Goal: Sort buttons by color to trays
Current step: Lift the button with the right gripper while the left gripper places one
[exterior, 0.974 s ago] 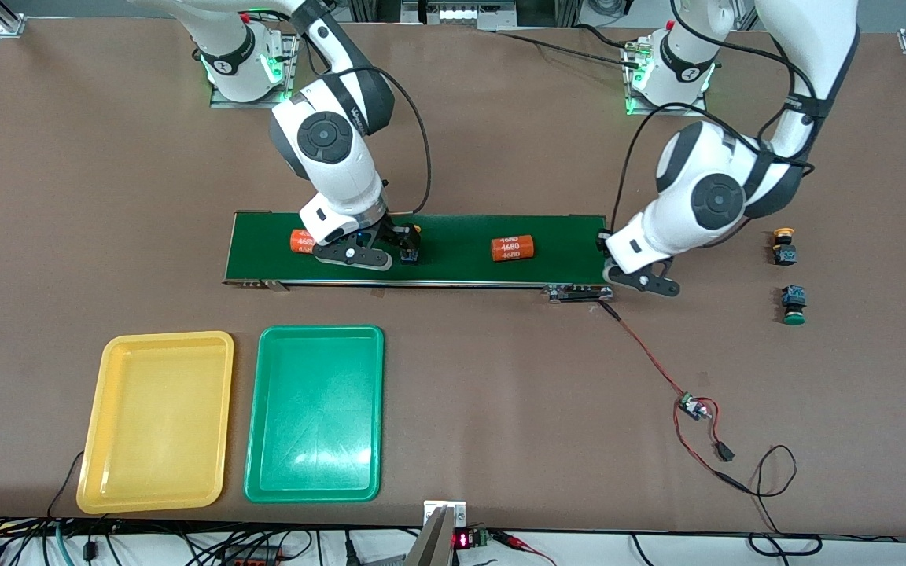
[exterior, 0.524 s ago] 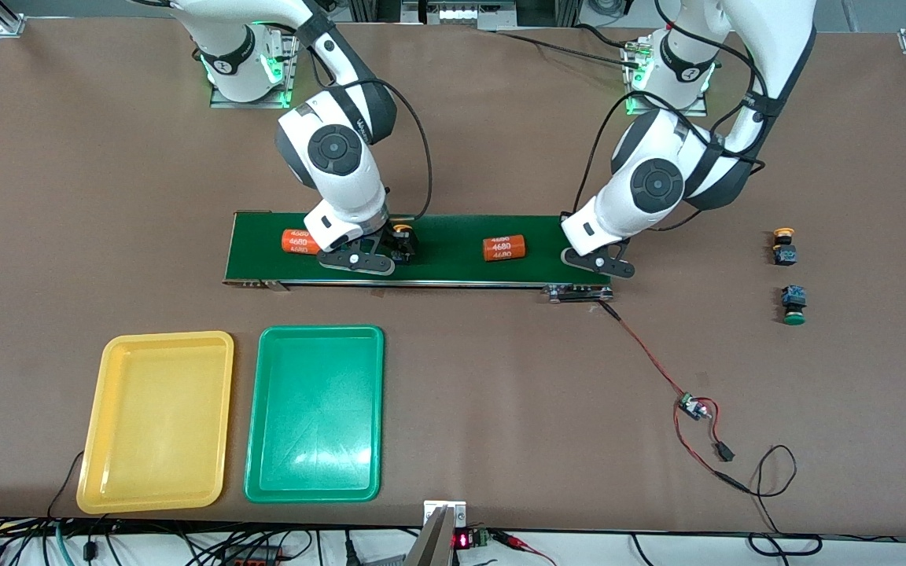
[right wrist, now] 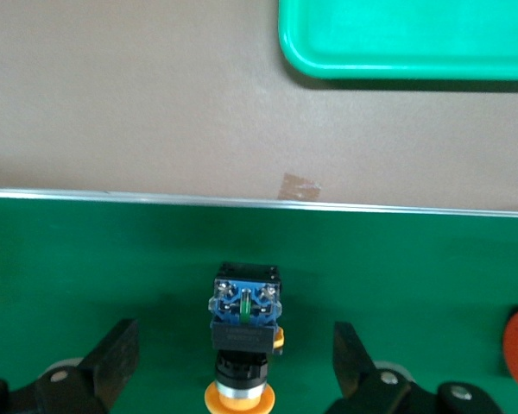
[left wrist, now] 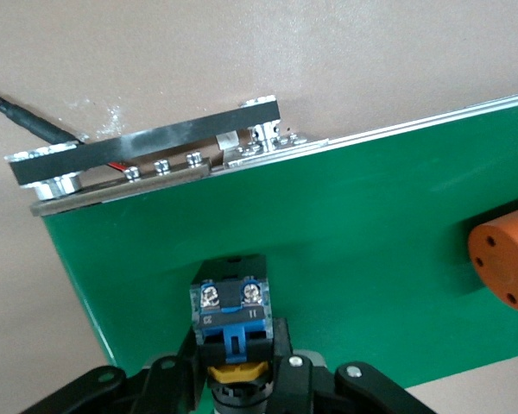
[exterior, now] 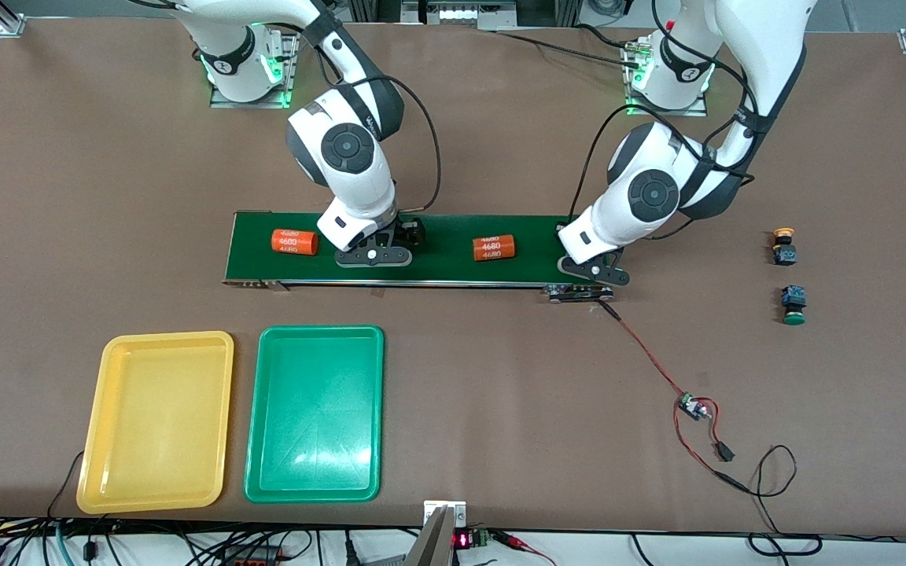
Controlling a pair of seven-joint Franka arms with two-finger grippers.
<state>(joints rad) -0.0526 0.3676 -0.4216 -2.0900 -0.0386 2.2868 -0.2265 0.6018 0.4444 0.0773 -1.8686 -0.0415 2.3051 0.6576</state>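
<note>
Two grippers work over the conveyor belt [exterior: 437, 271], each busy with a yellow-capped button. The left gripper [exterior: 593, 271] is low over the belt's end toward the left arm's side. Its fingers [left wrist: 283, 341] are closed tight on the held button [left wrist: 229, 315], cap between them and the blue terminal block pointing out. The button casts a shadow on the green surface right under it, so it is probably touching down or just above the belt. The belt's metal end bracket [left wrist: 147, 155] lies near, so there is little room toward that end.

The right gripper [exterior: 374, 253] is down over the middle of the belt. Its fingers [right wrist: 114, 358] are spread wide on both sides of the belt button [right wrist: 244, 315], touching nothing and with clear gaps either side. I judge this to be a straddle ahead of a pinch. An orange cylinder [exterior: 294, 241] lies just beside it toward the right arm's end, and another cylinder [exterior: 494, 247] lies between the two grippers.

Both trays are empty and lie nearer the front camera than the belt. The yellow tray [exterior: 107, 424] and the green tray [exterior: 272, 424] lie side by side with open counter [exterior: 500, 409] around them. A loose yellow-capped button [exterior: 783, 245] and a green-capped button [exterior: 793, 305] lie on the counter toward the left arm's end, well apart from the belt.
</note>
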